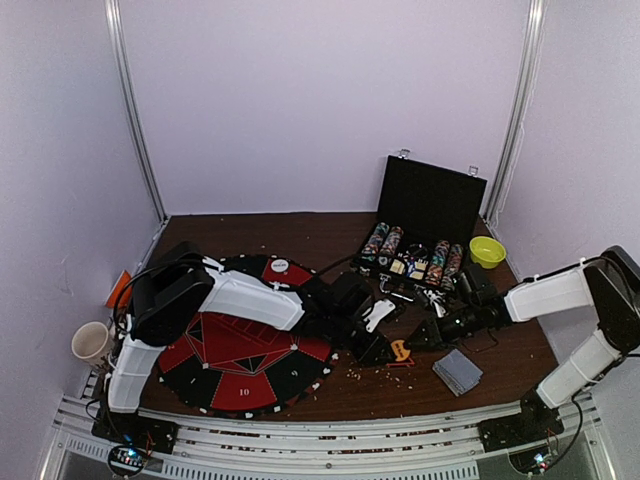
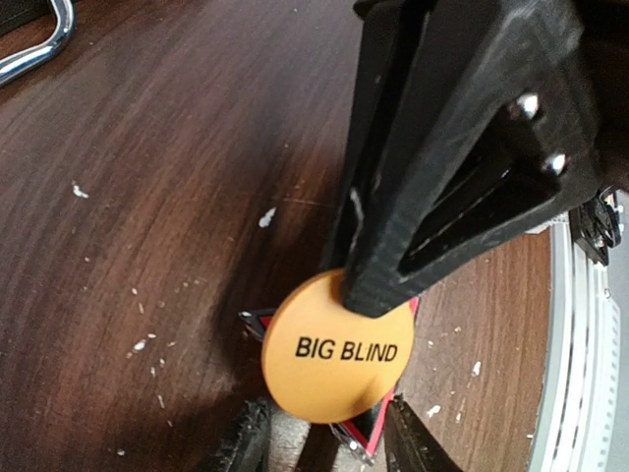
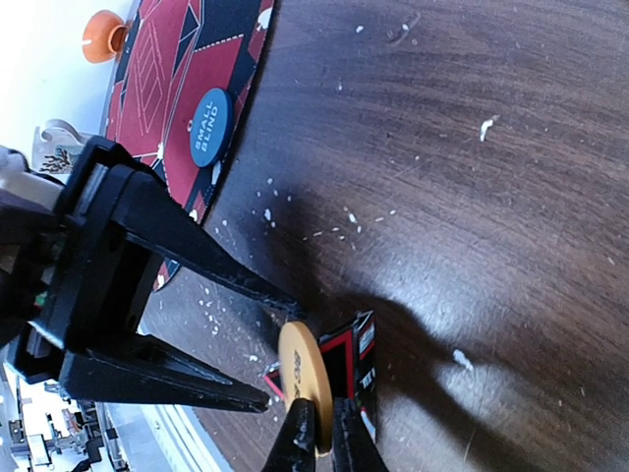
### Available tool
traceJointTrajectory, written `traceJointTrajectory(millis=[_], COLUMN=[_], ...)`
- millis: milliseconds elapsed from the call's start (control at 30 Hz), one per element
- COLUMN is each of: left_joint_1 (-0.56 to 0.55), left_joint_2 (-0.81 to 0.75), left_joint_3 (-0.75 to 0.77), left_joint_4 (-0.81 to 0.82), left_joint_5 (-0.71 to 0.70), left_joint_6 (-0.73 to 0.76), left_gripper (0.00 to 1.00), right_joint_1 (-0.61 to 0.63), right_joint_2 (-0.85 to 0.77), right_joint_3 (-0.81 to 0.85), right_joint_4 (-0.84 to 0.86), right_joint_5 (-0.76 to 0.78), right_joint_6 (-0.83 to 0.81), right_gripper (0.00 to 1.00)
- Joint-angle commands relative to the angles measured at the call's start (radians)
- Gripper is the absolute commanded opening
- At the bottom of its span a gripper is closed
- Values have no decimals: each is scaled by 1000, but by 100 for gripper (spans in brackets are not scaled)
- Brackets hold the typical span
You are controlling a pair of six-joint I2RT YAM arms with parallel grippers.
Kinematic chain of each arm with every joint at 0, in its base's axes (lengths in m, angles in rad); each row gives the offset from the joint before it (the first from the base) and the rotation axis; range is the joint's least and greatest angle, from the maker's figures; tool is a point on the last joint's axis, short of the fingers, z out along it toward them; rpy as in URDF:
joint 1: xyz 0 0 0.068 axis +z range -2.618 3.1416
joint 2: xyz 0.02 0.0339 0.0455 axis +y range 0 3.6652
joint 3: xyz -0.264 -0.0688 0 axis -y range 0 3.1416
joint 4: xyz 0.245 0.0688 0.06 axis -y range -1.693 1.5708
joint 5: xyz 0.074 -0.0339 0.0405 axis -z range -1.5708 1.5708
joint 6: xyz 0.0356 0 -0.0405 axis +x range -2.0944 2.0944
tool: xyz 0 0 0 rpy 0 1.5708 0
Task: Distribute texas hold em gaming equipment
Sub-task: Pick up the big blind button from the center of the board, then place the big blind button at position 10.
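Your right gripper (image 3: 316, 433) pinches the orange disc (image 2: 334, 364), low in the middle of the top view. The fingers of your left gripper (image 3: 283, 357) sit at its rim; I can't tell if they squeeze.

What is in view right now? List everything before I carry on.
Big Blind disc: one, orange, on edge, front-centre.
Small Blind disc: one, blue, on the mat.
White disc: one, on the mat's far edge.
Cards: one stack, grey-blue, front right.
Chips: rows, mixed colours, in the case; count unreadable.
Case: one, black, open, back right.
Bowl: one, yellow, right of the case.
Mat: one, round, red-black, left.
Red-black piece: one, behind the Big Blind disc; kind unclear.
Cup: one, cream, beyond the left edge.
Left gripper: jaws apart either side of the Big Blind disc; contact unclear.
Right gripper: shut on the Big Blind disc.
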Motion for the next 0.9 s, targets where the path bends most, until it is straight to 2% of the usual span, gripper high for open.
traceJointTrajectory(millis=[0, 233, 300, 367, 533, 633, 867], left_joint_1=[17, 116, 180, 237, 315, 343, 370], left_joint_2=[-73, -365, -450, -555, -766, -861, -1008], left_joint_3=[-17, -181, -245, -337, -441, -469, -523], left_joint_4=[-25, -45, -53, -59, -178, -239, -285], left_joint_5=[39, 19, 14, -36, -280, -400, -482], left_joint_6=[3, 25, 5, -13, 10, 13, 10], left_gripper=[43, 50, 50, 50, 60, 62, 68], right_joint_1=[-4, 30, 94, 216, 488, 611, 765], right_joint_2=[-64, -184, -175, -140, 64, 236, 596], right_joint_3=[46, 143, 165, 203, 361, 525, 837], right_joint_4=[-145, -176, -146, -112, 15, -14, -44], right_joint_5=[52, 107, 124, 142, 134, 142, 84], right_joint_6=[-27, 66, 109, 148, 222, 198, 179], right_gripper=[0, 0, 0, 0, 0, 0, 0])
